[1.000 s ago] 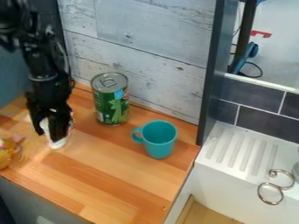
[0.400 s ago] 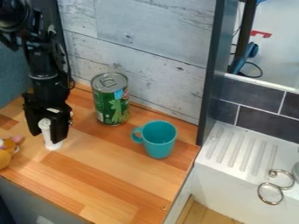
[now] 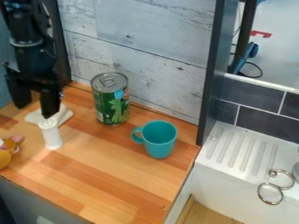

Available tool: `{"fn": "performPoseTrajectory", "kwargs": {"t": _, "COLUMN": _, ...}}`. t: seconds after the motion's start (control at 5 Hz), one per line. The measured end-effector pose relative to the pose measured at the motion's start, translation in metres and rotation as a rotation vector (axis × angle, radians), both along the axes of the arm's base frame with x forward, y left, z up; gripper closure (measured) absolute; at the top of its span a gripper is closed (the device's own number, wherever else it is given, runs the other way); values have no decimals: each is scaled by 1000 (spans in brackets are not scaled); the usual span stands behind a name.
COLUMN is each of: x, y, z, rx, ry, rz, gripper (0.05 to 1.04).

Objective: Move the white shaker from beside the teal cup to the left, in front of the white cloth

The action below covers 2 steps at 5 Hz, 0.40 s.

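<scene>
**Gripper lifted clear of the shaker, its fingers spread**

Black two-finger gripper (image 3: 36, 110) has risen and shifted toward the back left since the earlier frames, where its fingers flanked the slim white shaker with a holed top (image 3: 51, 136). They are well parted now, with nothing clamped between them. One fingertip ends close behind the shaker's top; whether they touch, I cannot tell. The shaker stands upright on the left part of the counter, its base about where it was.

Just behind the shaker lies a flat, off-white piece (image 3: 65, 115), partly hidden by the shaker and the finger. Left of the shaker, a yellow-orange toy with a pink part (image 3: 5, 158) is cut off by the view's edge. To the right, a tall green metal can with a silver lid (image 3: 111, 103) stands upright near the wall, between the gripper and the back right of the counter. Nearer the camera and farther right is an upright teal mug (image 3: 159, 144), its handle turned toward the shaker. Neither is touching the gripper.

The surface is a wooden counter in orange-brown strips (image 3: 119, 177). Behind it rises a pale grey, wood-plank wall (image 3: 158, 37), ended on the right by a dark upright panel (image 3: 211, 78). Beyond that are a white sink unit with a ridged drainboard (image 3: 225, 175), curled silver metal rings (image 3: 281, 188) at its front, and dark grey tiles (image 3: 265, 124).
</scene>
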<state>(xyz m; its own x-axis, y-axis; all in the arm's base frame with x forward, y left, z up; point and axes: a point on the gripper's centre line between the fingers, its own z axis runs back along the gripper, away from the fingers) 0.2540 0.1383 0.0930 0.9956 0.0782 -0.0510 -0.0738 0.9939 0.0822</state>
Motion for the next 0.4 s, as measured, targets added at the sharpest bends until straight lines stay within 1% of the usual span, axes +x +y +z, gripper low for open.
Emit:
{"fn": "performPoseTrajectory", "kwargs": {"t": 0.2, "x": -13, "y": -49, "z": 19, "rx": 13, "ry": 27, "rz": -116, "gripper": 83}}
{"fn": "performPoseTrajectory", "kwargs": {"t": 0.4, "x": -17, "y": -86, "z": 32, "rx": -35, "ry": 32, "rz": -192, "gripper": 83}}
